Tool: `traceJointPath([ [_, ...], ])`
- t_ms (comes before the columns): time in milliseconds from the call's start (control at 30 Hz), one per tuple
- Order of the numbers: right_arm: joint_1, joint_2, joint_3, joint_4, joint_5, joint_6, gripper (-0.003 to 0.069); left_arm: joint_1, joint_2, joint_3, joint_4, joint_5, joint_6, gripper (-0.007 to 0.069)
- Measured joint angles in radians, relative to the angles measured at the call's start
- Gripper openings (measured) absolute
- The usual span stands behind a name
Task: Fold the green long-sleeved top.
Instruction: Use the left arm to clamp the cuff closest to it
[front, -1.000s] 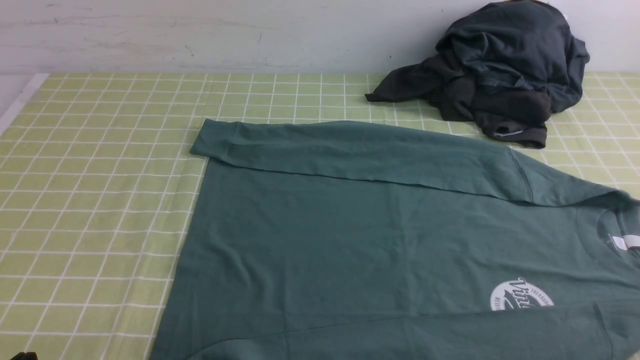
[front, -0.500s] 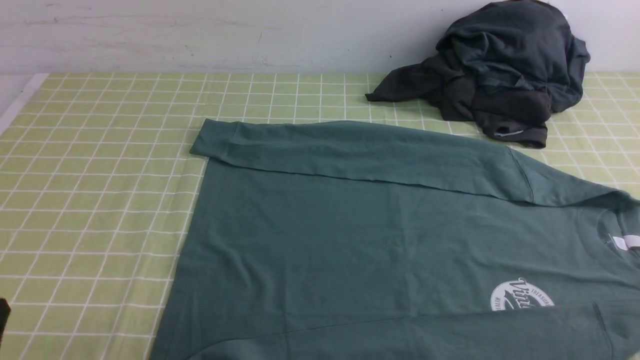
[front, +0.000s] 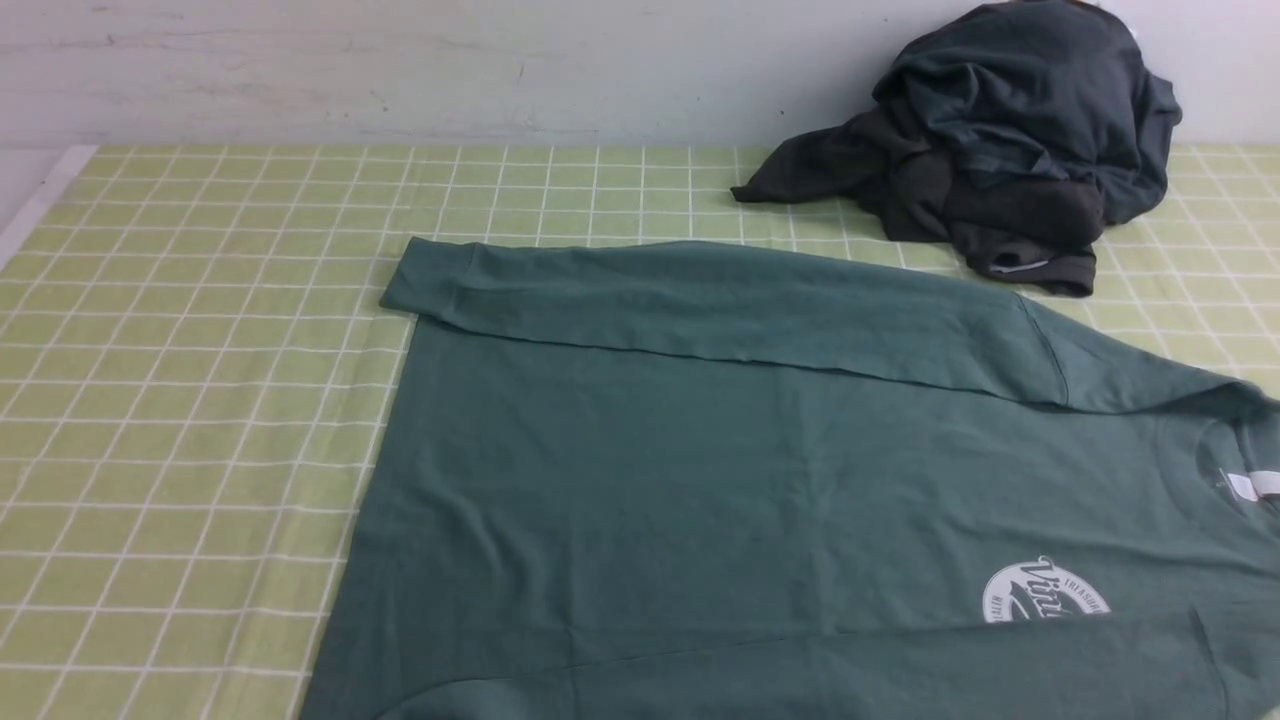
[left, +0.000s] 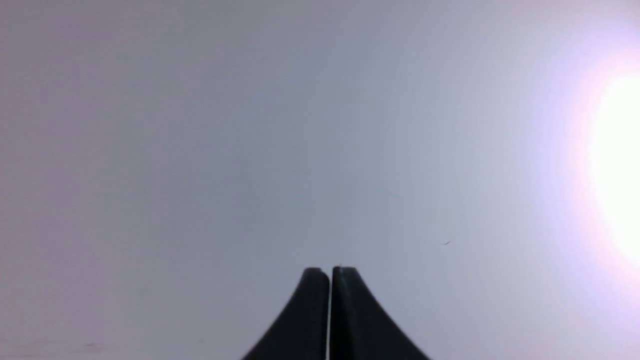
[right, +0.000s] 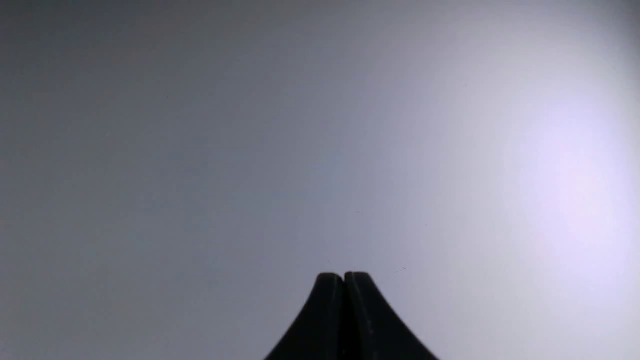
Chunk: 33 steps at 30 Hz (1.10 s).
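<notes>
The green top (front: 780, 480) lies flat on the desk (front: 200, 400), front side up. It lies sideways, with the neck at the right and the bottom edge at the left. It takes up most of the near right part of the desk, and some of it runs past the edge of the front view.

The far sleeve (front: 720, 305) is laid across the body, along its far edge, and its cuff ends at the bottom edge of the top. The near sleeve (front: 850, 670) looks laid across the body too, along the near edge. I think the sleeves lie like this so the top makes a neat box shape that is easy to fold in half. So the sleeve part looks done, and the body is not yet folded.

A round white picture (front: 1045, 590) shows on the chest. A small white tag (front: 1250, 485) sits inside the neck.

The left claw (left: 330, 270) has its two fingers pressed together and holds nothing. The right claw (right: 343, 275) is the same: fingers together, nothing in them. Each wrist view shows only a plain pale surface past the claw, so both seem to point away from the top. Neither claw shows in the front view.

A pile of dark clothes (front: 1000, 140) sits at the far right, against the wall (front: 400, 70). It lies just beside the far shoulder of the top, and I cannot tell if they touch. A claw going for that shoulder could snag it. The left side of the desk shows only its checked cloth (front: 150, 300), so nothing blocks a fold from that side.
</notes>
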Motion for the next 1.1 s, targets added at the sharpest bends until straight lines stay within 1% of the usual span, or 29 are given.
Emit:
traceJointPath([
  [33, 0.000, 0.002, -0.013, -0.010, 0.015, 0.000, -0.0014, 0.000, 0.007, -0.016, 0.006, 0.020, -0.003, -0.0003],
  [67, 0.000, 0.034, -0.118, -0.092, 0.141, 0.001, -0.0014, 0.000, 0.074, -0.145, 0.048, 0.176, -0.018, -0.0003],
  [100, 0.000, 0.046, -0.144, -0.100, 0.175, 0.000, -0.0014, 0.000, 0.094, -0.175, 0.059, 0.212, -0.019, -0.0003],
  [133, 0.000, 0.107, -0.243, -0.161, 0.307, 0.001, -0.0014, 0.000, 0.181, -0.277, 0.094, 0.347, -0.024, -0.0003],
  [167, 0.000, 0.153, -0.296, -0.183, 0.386, 0.002, -0.0014, 0.000, 0.242, -0.325, 0.105, 0.433, -0.025, -0.0003],
  [233, 0.000, 0.274, -0.387, -0.210, 0.574, 0.002, -0.0014, -0.004, 0.393, -0.395, 0.090, 0.594, -0.023, -0.0003],
  [267, 0.000, 0.274, -0.387, -0.212, 0.574, 0.002, -0.0014, -0.004, 0.405, -0.399, 0.086, 0.609, -0.023, -0.0003],
  [300, 0.002, 0.323, -0.410, -0.214, 0.655, 0.002, -0.0014, -0.011, 0.454, -0.410, 0.061, 0.669, -0.013, -0.0003],
  [367, 0.037, 0.427, -0.432, -0.200, 0.846, 0.001, -0.0014, -0.040, 0.589, -0.418, -0.068, 0.847, 0.059, -0.0003],
  [400, 0.057, 0.457, -0.432, -0.180, 0.906, -0.006, -0.0014, -0.053, 0.631, -0.418, -0.124, 0.903, 0.100, -0.0003],
  [433, 0.062, 0.465, -0.432, -0.174, 0.920, -0.007, -0.0014, -0.060, 0.651, -0.418, -0.154, 0.931, 0.122, -0.0003],
  [467, 0.110, 0.523, -0.432, -0.121, 1.032, -0.038, -0.0014, -0.086, 0.727, -0.418, -0.275, 1.027, 0.210, -0.0003],
  [567, 0.194, 0.624, -0.432, -0.016, 1.171, -0.130, -0.0014, -0.131, 0.835, -0.418, -0.449, 1.145, 0.376, -0.0003],
  [633, 0.256, 0.704, -0.432, 0.058, 1.226, -0.219, -0.0014, -0.157, 0.914, -0.408, -0.577, 1.178, 0.482, -0.0003],
  [700, 0.310, 0.766, -0.432, 0.106, 1.233, -0.298, -0.0014, -0.177, 0.973, -0.381, -0.686, 1.170, 0.561, -0.0003],
  [733, 0.322, 0.784, -0.432, 0.114, 1.231, -0.315, -0.0014, -0.180, 0.983, -0.373, -0.704, 1.163, 0.572, -0.0003],
  [767, 0.370, 0.823, -0.432, 0.140, 1.212, -0.381, -0.0014, -0.188, 1.013, -0.342, -0.759, 1.121, 0.599, -0.0003],
  [800, 0.374, 0.827, -0.432, 0.140, 1.209, -0.381, -0.0014, -0.188, 1.017, -0.338, -0.762, 1.121, 0.601, -0.0003],
  [833, 0.409, 0.860, -0.432, 0.156, 1.170, -0.426, -0.0014, -0.190, 1.045, -0.305, -0.777, 1.079, 0.602, -0.0001],
  [900, 0.446, 0.892, -0.432, 0.169, 1.123, -0.451, -0.0014, -0.190, 1.077, -0.280, -0.759, 1.037, 0.580, 0.0010],
  [967, 0.459, 0.905, -0.432, 0.176, 1.101, -0.456, -0.0014, -0.190, 1.092, -0.275, -0.727, 1.015, 0.556, 0.0023],
  [1100, 0.484, 0.946, -0.432, 0.191, 1.050, -0.460, -0.0014, -0.190, 1.158, -0.272, -0.585, 0.921, 0.389, 0.0115],
])
